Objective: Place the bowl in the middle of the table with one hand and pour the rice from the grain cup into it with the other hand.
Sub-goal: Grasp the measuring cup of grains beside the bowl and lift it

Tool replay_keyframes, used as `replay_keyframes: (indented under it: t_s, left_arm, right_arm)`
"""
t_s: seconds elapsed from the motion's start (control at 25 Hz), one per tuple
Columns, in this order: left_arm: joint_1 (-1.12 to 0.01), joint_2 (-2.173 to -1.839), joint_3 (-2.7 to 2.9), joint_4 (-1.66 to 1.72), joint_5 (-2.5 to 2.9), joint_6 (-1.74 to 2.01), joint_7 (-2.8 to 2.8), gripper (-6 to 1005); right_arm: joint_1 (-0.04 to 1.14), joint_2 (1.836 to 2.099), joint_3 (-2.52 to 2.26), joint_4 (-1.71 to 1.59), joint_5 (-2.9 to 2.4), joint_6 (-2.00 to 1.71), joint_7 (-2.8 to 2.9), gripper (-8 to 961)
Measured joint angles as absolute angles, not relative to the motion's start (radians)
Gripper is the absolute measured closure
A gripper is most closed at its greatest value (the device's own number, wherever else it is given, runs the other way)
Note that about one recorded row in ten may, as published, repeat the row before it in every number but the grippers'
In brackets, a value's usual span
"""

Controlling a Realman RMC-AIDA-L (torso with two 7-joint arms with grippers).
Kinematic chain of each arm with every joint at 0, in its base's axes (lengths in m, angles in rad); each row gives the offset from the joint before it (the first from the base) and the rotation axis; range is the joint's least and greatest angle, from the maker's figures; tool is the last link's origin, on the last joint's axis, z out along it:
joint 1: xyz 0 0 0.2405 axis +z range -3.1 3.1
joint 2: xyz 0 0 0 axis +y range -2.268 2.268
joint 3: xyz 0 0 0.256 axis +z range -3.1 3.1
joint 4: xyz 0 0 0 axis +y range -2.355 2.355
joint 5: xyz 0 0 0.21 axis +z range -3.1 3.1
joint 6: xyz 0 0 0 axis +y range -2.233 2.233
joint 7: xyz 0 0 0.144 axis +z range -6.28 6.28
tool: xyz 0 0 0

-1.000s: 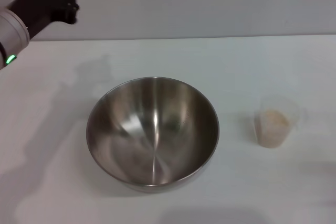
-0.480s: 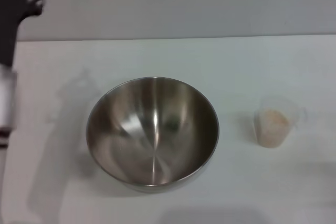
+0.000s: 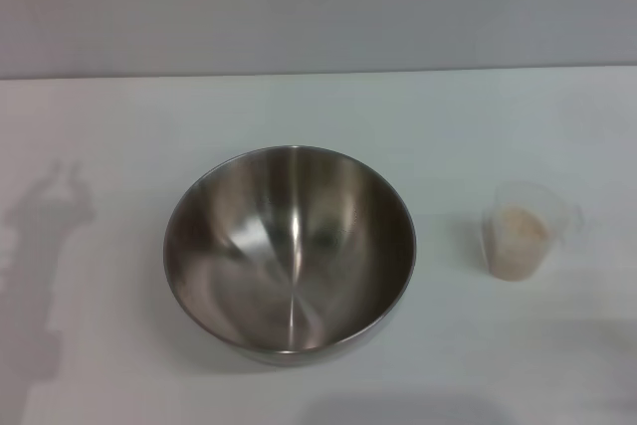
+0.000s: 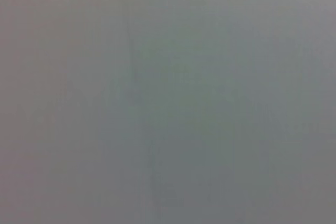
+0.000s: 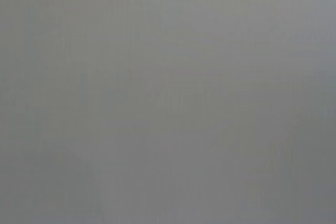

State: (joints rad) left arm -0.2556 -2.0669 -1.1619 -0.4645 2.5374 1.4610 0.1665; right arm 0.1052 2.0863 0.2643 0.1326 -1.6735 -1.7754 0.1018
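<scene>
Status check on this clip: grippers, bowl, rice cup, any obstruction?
Neither gripper in view. Large stainless-steel bowl empty, mid white table. Small clear plastic grain cup upright to its right, apart, off-white rice inside. Nothing between them.

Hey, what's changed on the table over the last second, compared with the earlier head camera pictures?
The left arm, seen a second ago at the far left of the head view, has gone sideways and out of view; only its shadow lies on the plain white table. Nothing was grasped or released. The large stainless-steel bowl and the small clear plastic grain cup with its pale rice have not moved.
</scene>
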Motion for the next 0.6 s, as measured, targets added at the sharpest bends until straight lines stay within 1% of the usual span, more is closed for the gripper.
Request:
replay_keyframes:
  t_s: [0.12,0.2,0.32,0.6]
  left_arm:
    - [-0.253,-2.067,-1.175,-0.448,2.535,1.464,0.16,845]
    - [-0.22,-2.069,-1.213,-0.427,2.534,1.463,0.142,807]
    - [-0.214,-2.07,-1.224,-0.419,2.532,1.459,0.131,750]
    - [-0.24,-2.071,-1.275,-0.313,2.52,1.441,0.01,451]
  right_arm:
    - [0.094,2.087,0.25,0.135,-1.674,-1.775,0.102,109]
    - [0.082,2.088,0.229,0.135,-1.674,-1.773,0.101,108]
    - [0.069,2.088,0.197,0.135,-1.674,-1.758,0.101,108]
    - [0.088,2.088,0.17,0.146,-1.674,-1.596,0.086,109]
